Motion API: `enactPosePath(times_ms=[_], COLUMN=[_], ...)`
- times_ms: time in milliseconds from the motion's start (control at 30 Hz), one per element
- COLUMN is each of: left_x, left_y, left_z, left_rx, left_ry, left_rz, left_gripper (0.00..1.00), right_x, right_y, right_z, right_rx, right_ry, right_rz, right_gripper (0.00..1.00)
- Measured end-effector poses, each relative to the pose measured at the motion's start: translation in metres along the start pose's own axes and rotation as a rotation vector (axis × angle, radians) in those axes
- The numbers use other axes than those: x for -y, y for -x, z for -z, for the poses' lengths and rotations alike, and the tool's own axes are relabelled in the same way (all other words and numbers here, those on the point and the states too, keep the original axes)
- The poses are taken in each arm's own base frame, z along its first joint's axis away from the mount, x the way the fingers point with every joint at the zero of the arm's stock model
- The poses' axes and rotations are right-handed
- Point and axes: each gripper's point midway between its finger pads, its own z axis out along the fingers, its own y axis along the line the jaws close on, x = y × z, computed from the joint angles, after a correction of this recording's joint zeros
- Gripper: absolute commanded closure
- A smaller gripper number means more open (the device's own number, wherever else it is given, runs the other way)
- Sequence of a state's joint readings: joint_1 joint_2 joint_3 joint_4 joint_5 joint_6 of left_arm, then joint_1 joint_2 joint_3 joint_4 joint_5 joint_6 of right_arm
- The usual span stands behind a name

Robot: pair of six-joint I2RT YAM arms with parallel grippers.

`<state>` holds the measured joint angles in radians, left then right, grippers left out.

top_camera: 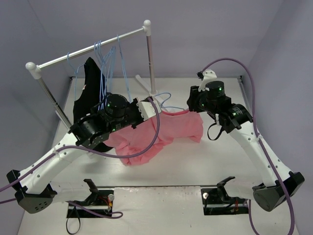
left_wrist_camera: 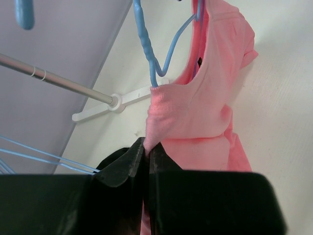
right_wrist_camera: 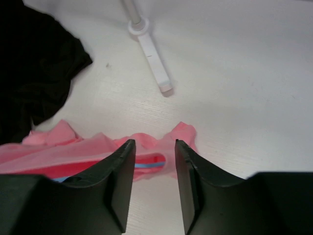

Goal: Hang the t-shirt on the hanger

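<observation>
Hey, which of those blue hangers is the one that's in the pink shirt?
The hanger off the rail, its hook sticking out of the t-shirt collar; the other hangers all hang from the rail.

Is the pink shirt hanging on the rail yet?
No, the t-shirt is held up by my left gripper, while only the black garment and blue hangers hang from the rail.

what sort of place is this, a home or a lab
Most likely a robotics lab test cell, not a home: two white robot arms bolted to a white table, plain lilac walls boxing it in, and a small metal clothes rail as a prop.
</observation>
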<state>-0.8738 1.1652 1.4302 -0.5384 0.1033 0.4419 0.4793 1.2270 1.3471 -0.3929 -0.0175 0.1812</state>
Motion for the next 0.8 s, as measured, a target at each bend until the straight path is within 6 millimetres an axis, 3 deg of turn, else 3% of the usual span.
enactPosePath(times_ms=[167,333,567,800], left_x=[-0.003,-0.005,-0.001,-0.002], left_y=[-0.002,-0.002,-0.003,0.001], left_z=[0.000,-0.002,-0.007,-0.008], left_rx=[-0.010,-0.010,-0.008,0.010], left_ry=[0.028,0.051,0.054,0.061], left_rz=[0.034,0.099,0.167,0.207], left_gripper=[1.00,1.00,1.00,1.00], right_x=[0.020,0.025,0.026,0.018], right_y=[-0.015,-0.020,-0.038,-0.038], right_z=[0.022,0.036,0.026,0.008], right_rx=[0.027,0.066,0.039,0.056], right_ry=[-0.107,-0.135,-0.168,-0.146], right_rz=[-0.099,-0.225,-0.363,-0.464], right_gripper=[0.63,0.58,0.56,0.50])
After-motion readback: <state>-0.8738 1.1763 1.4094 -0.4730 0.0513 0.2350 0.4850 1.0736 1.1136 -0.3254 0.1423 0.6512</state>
